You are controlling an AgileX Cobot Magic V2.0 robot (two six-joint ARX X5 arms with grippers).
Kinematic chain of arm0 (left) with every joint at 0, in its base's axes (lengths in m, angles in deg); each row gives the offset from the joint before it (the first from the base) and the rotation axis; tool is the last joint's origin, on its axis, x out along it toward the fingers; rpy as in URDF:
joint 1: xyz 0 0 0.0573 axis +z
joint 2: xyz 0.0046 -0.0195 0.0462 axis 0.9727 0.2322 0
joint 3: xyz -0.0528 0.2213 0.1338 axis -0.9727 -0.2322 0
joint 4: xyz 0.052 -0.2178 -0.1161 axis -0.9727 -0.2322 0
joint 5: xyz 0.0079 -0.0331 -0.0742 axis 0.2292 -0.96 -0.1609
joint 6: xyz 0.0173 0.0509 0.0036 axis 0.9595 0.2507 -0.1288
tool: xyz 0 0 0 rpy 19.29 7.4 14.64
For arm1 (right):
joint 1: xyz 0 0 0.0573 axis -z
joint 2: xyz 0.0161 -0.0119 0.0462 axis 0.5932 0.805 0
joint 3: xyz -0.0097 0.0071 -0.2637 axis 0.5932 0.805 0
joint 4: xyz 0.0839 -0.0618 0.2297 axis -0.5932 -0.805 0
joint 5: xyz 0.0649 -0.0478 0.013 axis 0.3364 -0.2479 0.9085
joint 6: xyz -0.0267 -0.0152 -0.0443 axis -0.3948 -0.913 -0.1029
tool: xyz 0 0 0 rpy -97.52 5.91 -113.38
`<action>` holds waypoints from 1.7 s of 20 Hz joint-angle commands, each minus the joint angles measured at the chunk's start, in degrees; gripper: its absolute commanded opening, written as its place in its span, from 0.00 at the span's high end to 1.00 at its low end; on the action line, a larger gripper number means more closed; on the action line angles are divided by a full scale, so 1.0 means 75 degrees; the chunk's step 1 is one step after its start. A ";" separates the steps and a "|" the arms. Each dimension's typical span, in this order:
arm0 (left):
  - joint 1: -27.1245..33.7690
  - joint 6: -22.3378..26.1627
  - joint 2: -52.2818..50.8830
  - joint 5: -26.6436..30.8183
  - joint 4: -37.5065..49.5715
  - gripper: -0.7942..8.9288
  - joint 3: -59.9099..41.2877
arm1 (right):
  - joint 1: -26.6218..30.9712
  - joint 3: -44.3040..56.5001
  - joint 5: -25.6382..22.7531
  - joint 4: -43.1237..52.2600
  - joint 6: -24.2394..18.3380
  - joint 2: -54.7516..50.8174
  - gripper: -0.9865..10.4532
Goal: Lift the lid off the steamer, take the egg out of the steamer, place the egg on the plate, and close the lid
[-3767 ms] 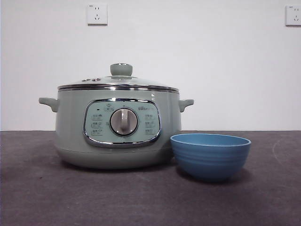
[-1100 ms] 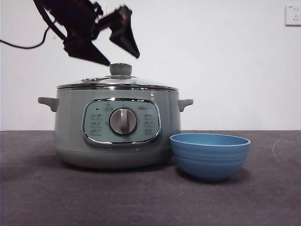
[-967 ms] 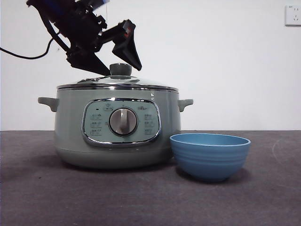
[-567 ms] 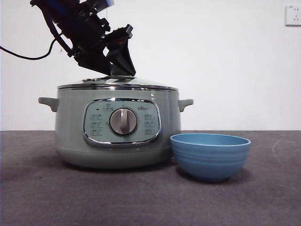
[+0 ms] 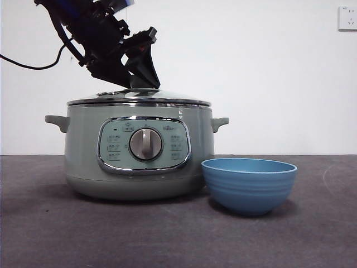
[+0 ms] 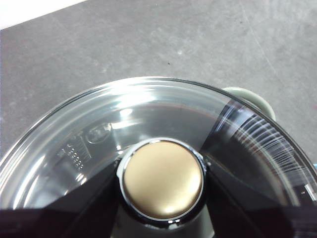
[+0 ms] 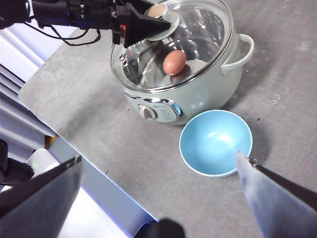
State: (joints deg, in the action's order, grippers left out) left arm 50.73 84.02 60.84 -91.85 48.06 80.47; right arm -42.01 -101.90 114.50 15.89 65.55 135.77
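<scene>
The sage-green steamer (image 5: 83,156) stands left of centre with its glass lid (image 5: 167,96) seated on the rim. My left gripper (image 5: 139,84) comes down from the upper left, shut on the lid's knob (image 6: 163,180), one black jaw on each side. The jaws hide the knob in the front view. Through the lid (image 7: 198,34) a brown egg (image 7: 174,62) shows inside the steamer (image 7: 198,84). The blue plate (image 5: 249,184) sits empty just right of the steamer. My right gripper (image 7: 159,158) hangs open high above the plate (image 7: 216,143).
A black cable (image 5: 28,66) trails from the left arm to the left edge. The steamer's side handle (image 6: 252,96) juts out past the lid. A wall socket (image 5: 347,18) sits at the top right. The table's edge (image 7: 74,144) runs near the steamer's front.
The left gripper came in from the upper left, dropped onto the knob and closed its jaws around it. The lid, steamer and plate stay where they were.
</scene>
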 commanded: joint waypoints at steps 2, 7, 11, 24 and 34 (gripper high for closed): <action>-0.0006 -0.0178 -0.0501 -0.0029 0.0239 0.93 0.0012 | -0.0015 -0.0029 -0.0015 0.0026 0.0000 0.0000 0.37; -0.0006 -0.0181 -0.1361 -0.0026 -0.0006 0.93 0.0015 | -0.0015 -0.0029 -0.0009 0.0178 0.0079 0.0128 0.37; -0.0006 -0.0181 -0.2894 0.0032 -0.1026 0.93 0.0015 | -0.0160 -0.0029 0.0038 0.1303 0.0644 0.0452 0.37; -0.0006 -0.0385 -0.7388 0.1673 -0.4715 0.93 0.0015 | -0.3687 -0.1306 -0.2920 0.4427 0.2017 0.4313 0.37; -0.0006 -0.0527 -0.8081 0.1804 -0.5648 0.93 0.0015 | -0.4669 -0.4403 -0.4581 0.4144 0.1853 0.7976 0.37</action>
State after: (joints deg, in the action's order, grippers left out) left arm 50.73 80.43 0.69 -78.19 2.69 80.34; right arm -76.96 -135.10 80.47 47.04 79.89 194.54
